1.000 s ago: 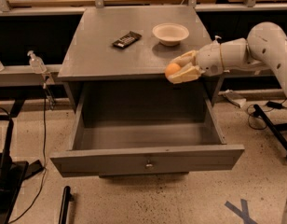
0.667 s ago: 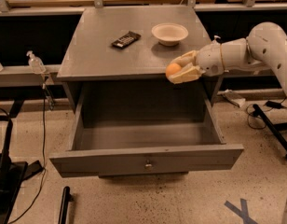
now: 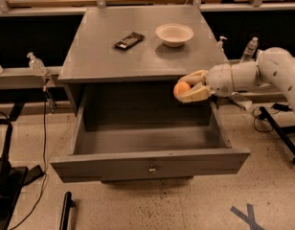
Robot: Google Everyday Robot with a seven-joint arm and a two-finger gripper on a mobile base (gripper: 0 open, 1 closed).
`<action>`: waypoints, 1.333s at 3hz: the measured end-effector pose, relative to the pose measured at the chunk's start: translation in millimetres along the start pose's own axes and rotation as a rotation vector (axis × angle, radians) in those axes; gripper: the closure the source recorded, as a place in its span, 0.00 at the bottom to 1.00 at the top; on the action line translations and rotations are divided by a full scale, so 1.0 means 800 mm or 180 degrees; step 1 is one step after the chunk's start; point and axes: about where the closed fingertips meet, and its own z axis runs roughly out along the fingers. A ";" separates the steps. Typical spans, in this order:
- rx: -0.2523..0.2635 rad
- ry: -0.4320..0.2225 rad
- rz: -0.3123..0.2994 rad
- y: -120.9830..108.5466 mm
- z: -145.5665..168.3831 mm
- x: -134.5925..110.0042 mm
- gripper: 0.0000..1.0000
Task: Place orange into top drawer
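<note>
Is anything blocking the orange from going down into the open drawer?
Nothing visible. The gripper holds the orange above the right rear of the top drawer, which is pulled open with nothing showing inside.

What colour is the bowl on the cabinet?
The bowl is beige, camera view; the gripper holds the orange over the top drawer.

White arm (image 3: 277, 68) reaching in from the right, forearm level, wrist pointing left, gripper (image 3: 185, 87) just below the worktop (image 3: 138, 61) front edge near its right corner, beige fingers (image 3: 194, 75) clasping the orange (image 3: 181, 88)
</note>
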 end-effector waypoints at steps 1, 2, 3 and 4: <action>-0.0099 -0.0069 -0.0009 0.037 -0.012 0.033 1.00; -0.0260 -0.0021 -0.0047 0.067 -0.013 0.058 1.00; -0.0260 -0.0021 -0.0047 0.067 -0.013 0.058 1.00; -0.0151 -0.0011 -0.0169 0.069 0.006 0.076 1.00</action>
